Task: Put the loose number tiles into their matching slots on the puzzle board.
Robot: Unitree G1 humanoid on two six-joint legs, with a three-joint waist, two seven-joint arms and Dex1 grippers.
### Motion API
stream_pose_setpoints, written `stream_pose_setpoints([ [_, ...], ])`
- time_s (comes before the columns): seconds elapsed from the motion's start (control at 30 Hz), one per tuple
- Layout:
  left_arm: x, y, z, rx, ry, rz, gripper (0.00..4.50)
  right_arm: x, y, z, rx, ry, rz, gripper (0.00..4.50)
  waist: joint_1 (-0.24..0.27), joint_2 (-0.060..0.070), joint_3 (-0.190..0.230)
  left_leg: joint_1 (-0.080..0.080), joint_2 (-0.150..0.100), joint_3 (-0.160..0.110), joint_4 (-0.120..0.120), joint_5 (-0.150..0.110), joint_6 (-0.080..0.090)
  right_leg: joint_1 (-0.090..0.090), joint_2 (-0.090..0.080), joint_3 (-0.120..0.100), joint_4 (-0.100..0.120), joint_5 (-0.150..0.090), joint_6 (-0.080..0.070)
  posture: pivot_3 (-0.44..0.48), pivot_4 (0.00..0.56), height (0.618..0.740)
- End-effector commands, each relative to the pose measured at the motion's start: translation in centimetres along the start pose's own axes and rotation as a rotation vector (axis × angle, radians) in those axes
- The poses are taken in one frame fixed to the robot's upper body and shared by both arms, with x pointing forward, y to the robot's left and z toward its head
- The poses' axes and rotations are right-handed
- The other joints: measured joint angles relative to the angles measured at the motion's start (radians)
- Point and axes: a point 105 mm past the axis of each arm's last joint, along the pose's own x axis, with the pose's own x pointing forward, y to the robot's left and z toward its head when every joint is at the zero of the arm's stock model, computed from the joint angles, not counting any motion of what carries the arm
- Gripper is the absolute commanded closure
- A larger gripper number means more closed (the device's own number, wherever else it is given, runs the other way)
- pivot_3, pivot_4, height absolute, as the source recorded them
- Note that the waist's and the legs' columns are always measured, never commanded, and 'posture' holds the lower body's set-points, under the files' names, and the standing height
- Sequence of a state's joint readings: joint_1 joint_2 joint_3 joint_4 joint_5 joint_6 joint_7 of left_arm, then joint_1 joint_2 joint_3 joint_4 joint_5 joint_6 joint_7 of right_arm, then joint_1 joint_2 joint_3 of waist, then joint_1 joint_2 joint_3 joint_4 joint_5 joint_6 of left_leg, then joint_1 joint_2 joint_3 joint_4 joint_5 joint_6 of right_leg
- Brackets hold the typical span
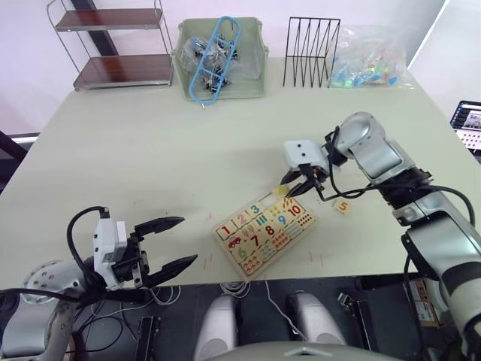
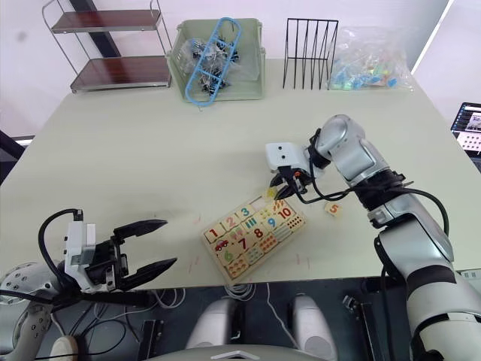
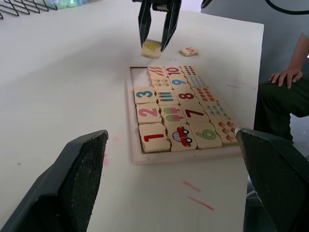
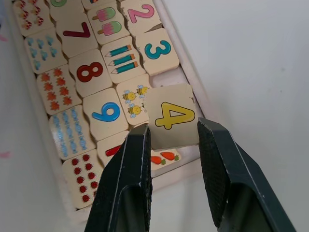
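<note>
the right gripper (image 4: 171, 137) pinches the yellow 4 tile (image 4: 171, 116) above the puzzle board (image 1: 264, 229), where 1, 2 and 3 sit. the 5 tile (image 1: 343, 207) lies beside it. the left gripper (image 1: 167, 244) hangs agape, holding nothing.

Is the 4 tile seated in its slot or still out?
Out. The right gripper holds the 4 tile between its fingers, above the puzzle board; the slot next to the 3 shows bare wood.
</note>
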State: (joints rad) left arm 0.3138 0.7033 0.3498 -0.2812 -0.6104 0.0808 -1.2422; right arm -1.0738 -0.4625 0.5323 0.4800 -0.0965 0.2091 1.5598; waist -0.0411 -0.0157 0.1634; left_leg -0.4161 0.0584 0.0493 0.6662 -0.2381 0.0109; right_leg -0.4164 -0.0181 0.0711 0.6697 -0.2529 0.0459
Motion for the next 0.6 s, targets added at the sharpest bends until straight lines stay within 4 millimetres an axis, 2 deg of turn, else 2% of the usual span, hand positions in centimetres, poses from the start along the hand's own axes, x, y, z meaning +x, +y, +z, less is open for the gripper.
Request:
stream_pose_setpoints([
  [0.03,0.0,0.1,0.7,0.038,-0.011,-0.003,0.00,-0.1,-0.9,1.4,-0.072,0.032,-0.011,3.66,0.000,0.000,0.000,0.000,0.000,0.000,0.000,0.000,0.000,0.000,0.000,0.000,0.000,0.000,0.000,0.000,0.150,0.740],
  [0.27,-0.2,0.2,0.6,0.038,-0.005,-0.008,0.00,1.1,-1.6,2.1,-0.138,0.094,0.009,3.66,0.000,0.000,0.000,0.000,0.000,0.000,-0.001,0.000,0.000,-0.001,0.000,0.000,0.000,0.000,0.000,0.000,0.150,0.740],
  [0.6,-0.6,0.2,0.6,0.036,0.008,-0.006,0.00,2.0,-1.6,2.3,-0.172,0.152,0.057,3.66,-0.001,0.000,0.000,0.000,0.000,0.000,-0.001,0.000,0.000,-0.001,0.000,0.000,0.000,0.000,-0.001,0.000,0.150,0.740],
])
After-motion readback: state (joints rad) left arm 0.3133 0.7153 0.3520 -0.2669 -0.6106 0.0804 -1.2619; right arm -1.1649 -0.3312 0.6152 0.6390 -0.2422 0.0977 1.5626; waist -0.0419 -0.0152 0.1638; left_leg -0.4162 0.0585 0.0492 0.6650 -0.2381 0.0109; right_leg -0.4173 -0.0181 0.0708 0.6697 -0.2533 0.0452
